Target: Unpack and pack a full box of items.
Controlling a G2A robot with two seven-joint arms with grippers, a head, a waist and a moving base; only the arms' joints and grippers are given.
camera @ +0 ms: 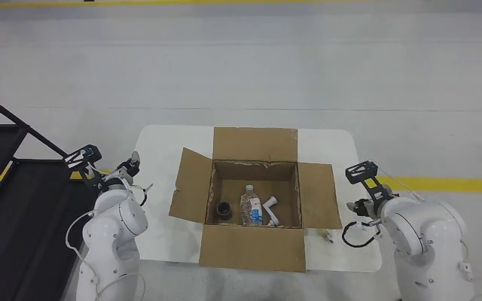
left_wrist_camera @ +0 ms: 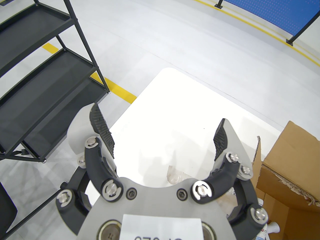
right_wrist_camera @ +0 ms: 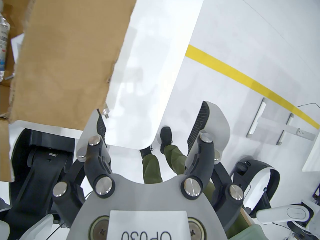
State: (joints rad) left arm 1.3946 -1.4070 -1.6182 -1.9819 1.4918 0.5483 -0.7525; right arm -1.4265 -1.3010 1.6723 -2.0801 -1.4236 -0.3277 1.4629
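Cardboard box (camera: 254,170) holds a water bottle (camera: 251,205). Left gripper (left_wrist_camera: 160,118) and right gripper (right_wrist_camera: 152,112) gape empty; side flaps (camera: 190,184) could snag them

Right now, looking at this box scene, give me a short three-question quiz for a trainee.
1. True or false: the cardboard box has its flaps shut.
2. What lies between the dark ring and the white part inside the box? A) clear bottle B) sponge C) spoon
3. Fill in: the left gripper and the right gripper are both ____ and empty.
Key: 1 false; 2 A; 3 open.
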